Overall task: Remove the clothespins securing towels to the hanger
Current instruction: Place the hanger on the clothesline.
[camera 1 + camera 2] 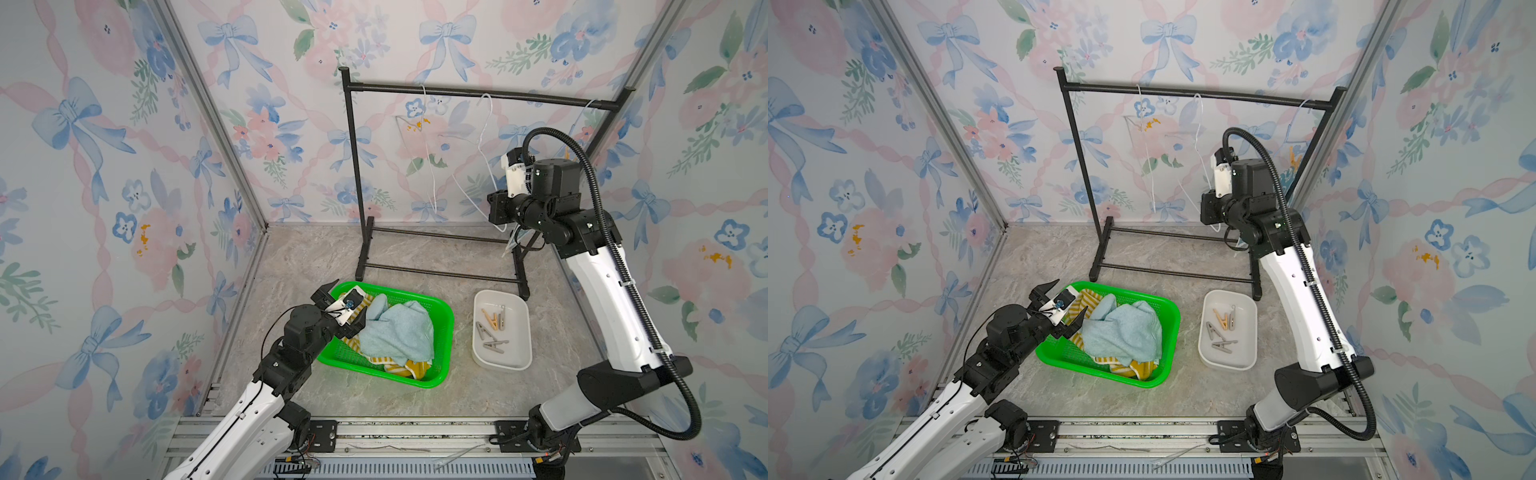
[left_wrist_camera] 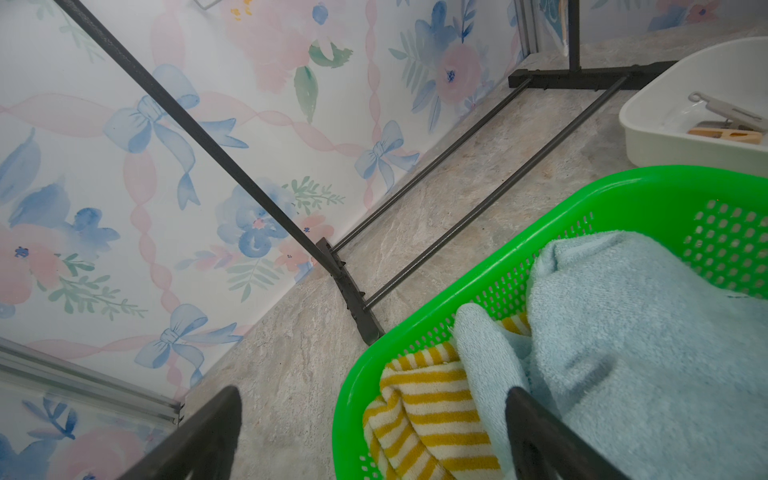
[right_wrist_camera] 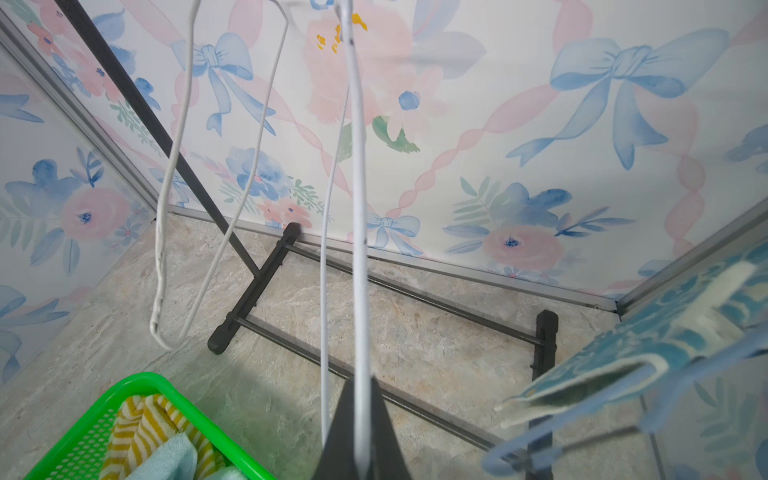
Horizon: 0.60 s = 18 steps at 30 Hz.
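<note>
While the left gripper (image 1: 1071, 295) hung spread wide and empty over the green basket (image 1: 446, 332) at lower centre, the teal towel (image 1: 399, 332) and yellow-striped towel (image 1: 415, 368) lay inside. Loose clothespins (image 1: 492, 328) sat in the white tray (image 1: 503, 293), right of the basket. The right gripper (image 3: 358, 399) was pinched on a bare white wire hanger (image 3: 358, 208). At far right the bunny towel (image 3: 665, 332) hung, apparently pinned by a tan clothespin (image 1: 1295, 160); judged the last left.

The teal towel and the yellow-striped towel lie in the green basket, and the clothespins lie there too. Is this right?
Not fully: the clothespins lie in the white tray beside the green basket, as both top views show. The teal towel and yellow-striped towel are in it.
</note>
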Tool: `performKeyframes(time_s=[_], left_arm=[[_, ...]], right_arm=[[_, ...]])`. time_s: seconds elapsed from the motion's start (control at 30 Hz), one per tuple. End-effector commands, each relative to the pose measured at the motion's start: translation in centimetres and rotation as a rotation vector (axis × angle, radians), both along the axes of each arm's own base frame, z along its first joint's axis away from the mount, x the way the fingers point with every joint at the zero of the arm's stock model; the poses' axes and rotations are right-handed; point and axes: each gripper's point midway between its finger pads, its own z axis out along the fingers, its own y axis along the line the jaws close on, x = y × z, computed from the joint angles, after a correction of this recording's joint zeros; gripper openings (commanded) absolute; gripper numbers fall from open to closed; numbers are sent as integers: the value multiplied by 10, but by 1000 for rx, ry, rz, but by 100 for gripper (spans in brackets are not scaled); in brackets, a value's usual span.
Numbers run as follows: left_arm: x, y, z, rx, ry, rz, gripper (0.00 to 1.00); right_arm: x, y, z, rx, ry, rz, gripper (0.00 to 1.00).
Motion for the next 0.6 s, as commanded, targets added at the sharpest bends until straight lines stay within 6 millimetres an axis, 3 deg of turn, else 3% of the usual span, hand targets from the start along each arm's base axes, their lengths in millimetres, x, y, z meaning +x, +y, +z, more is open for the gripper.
performKeyframes(time_s=[0.0,0.3,0.57], left_arm=[[-1,-3,0,-23,5,-16,98],[0,-3,-3,-22,18,-20,98],[1,-4,-5,-20,27,-23,98]], right_arm=[[3,3,17,4,-33,32,0],[43,10,29,40,-48,41,0],[61,17,8,58,5,50,0]])
